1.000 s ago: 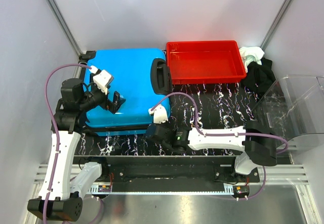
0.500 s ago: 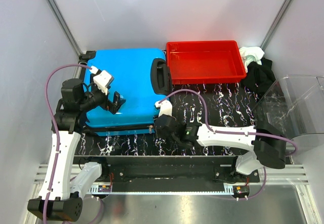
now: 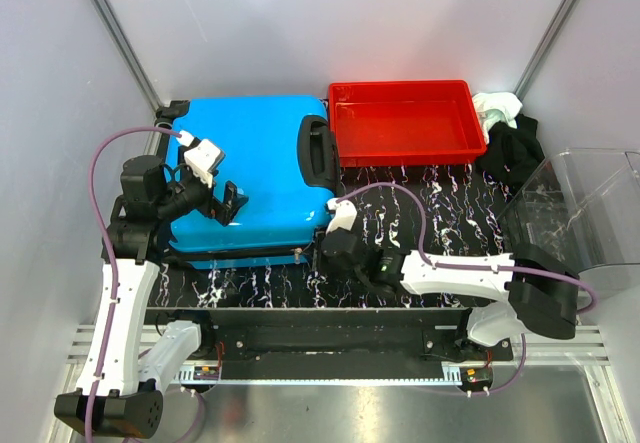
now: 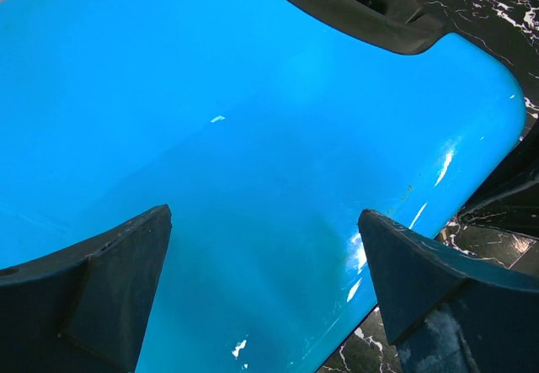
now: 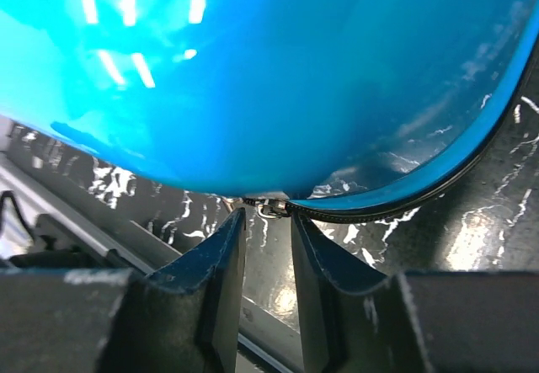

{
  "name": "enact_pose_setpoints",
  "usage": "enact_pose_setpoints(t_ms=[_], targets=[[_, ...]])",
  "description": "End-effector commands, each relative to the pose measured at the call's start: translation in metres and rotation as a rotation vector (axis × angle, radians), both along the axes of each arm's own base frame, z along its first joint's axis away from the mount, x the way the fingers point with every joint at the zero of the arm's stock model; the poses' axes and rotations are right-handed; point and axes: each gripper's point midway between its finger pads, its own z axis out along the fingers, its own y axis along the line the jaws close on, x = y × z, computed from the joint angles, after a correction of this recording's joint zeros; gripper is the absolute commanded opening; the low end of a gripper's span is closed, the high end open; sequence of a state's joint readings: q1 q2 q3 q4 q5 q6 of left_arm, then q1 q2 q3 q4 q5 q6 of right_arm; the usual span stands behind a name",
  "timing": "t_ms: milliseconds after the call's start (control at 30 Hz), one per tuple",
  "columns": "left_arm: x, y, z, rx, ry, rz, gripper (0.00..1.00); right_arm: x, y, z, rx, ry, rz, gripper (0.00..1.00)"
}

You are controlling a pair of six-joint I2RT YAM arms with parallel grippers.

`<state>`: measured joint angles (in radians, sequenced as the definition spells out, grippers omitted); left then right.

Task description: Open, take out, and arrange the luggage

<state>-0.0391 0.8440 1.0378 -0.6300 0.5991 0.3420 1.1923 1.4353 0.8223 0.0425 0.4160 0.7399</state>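
Left pincer (image 4: 263,217): jaws spread wide, nothing held, hanging over the left part of the blue suitcase (image 3: 260,158) shell. I can't tell whether it touches the shell.

The suitcase lies flat on the marbled black surface (image 3: 440,213). It is shut, with the zipper line (image 5: 404,200) closed all along the edge I can see and the black side handle (image 3: 316,153) on its right edge.

Right pincer (image 5: 267,221): at the suitcase's near right corner, low against the rim. Its fingers are parted by a narrow gap with nothing clamped. The small metal zipper pull (image 5: 271,210) sits just past the fingertips, in line with the gap.

Right of the suitcase are a red tray (image 3: 405,155), touching or almost touching it, then a heap of black and white cloth (image 3: 508,138), then a clear plastic bin (image 3: 590,213) farthest out.

Step, my call: still opening, and unzipping hasn't begun. Nothing is out or arranged.

Next I'd nudge the right pincer forward so the pull sits between the pads. I'd close firmly, then drag along the zipper track around the corner. The pull is tiny and loose, so it could slip. The left pincer could press the shell down so the suitcase doesn't slide.
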Motion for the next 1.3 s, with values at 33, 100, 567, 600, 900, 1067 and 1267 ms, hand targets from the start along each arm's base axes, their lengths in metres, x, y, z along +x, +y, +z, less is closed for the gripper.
enact_pose_setpoints(t_ms=[33, 100, 567, 600, 900, 1067, 1267], targets=[[0.000, -0.005, 0.016, -0.016, -0.063, -0.029, 0.98, 0.027, -0.010, 0.007, 0.072, -0.029, -0.101, 0.35], [0.000, -0.005, 0.017, -0.015, -0.066, -0.028, 0.98, 0.027, -0.009, 0.003, 0.062, -0.025, -0.101, 0.35], [0.002, -0.005, 0.020, -0.018, -0.067, -0.026, 0.98, 0.023, -0.025, -0.022, 0.034, 0.032, -0.168, 0.43], [0.002, -0.005, 0.020, -0.018, -0.067, -0.026, 0.98, 0.024, -0.026, -0.022, 0.033, 0.030, -0.174, 0.42], [0.003, -0.005, 0.019, -0.012, -0.068, -0.026, 0.98, 0.034, -0.018, 0.000, -0.024, -0.068, -0.119, 0.40], [0.003, -0.004, 0.020, -0.008, -0.073, -0.022, 0.98, 0.035, -0.024, 0.001, -0.169, -0.115, -0.101, 0.42], [0.003, -0.005, 0.019, -0.013, -0.068, -0.030, 0.98, 0.030, -0.008, 0.011, -0.201, -0.183, -0.056, 0.45]])
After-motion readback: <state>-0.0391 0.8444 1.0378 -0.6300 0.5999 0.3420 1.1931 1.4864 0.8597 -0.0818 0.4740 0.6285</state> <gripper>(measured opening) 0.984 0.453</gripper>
